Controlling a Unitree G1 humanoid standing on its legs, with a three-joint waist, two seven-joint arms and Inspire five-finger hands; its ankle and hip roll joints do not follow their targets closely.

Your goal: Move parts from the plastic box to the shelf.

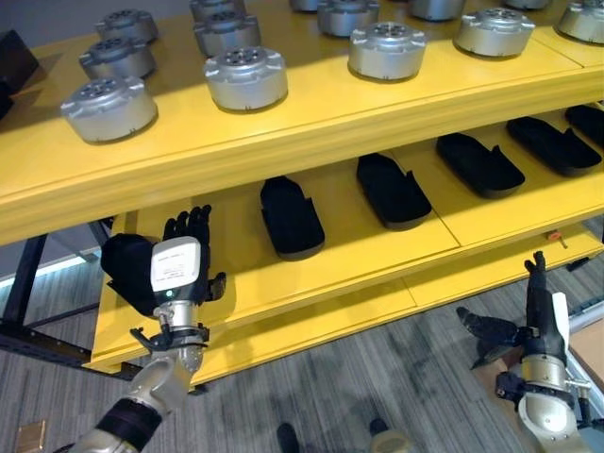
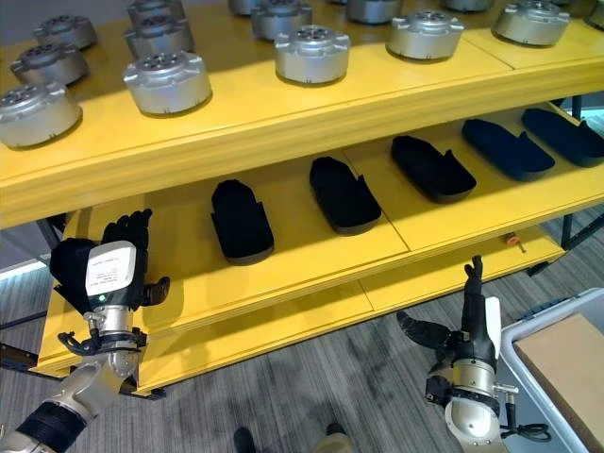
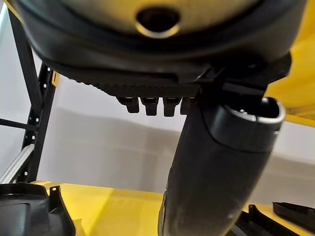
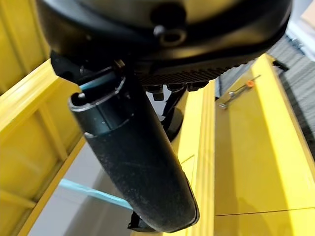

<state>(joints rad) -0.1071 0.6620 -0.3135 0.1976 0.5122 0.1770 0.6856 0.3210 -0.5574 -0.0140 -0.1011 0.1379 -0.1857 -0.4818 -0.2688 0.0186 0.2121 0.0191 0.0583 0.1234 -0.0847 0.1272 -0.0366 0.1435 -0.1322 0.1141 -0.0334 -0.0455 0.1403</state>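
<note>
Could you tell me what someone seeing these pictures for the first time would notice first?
The bright yellow shelf stands out, its top level lined with round silver metal parts. On the level below lies a row of black moulded parts. At that level's left end the left hand is raised beside one such black part; the right hand, open, stands lower right over the floor.

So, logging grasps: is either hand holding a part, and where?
Neither. The left hand is open beside a black part; the right hand is open, empty.

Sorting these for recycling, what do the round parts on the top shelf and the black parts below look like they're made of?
Round parts: likely bare machined metal; silver-grey with soft highlights. Black parts: probably matte moulded plastic or rubber; no shine, rounded edges.
</note>
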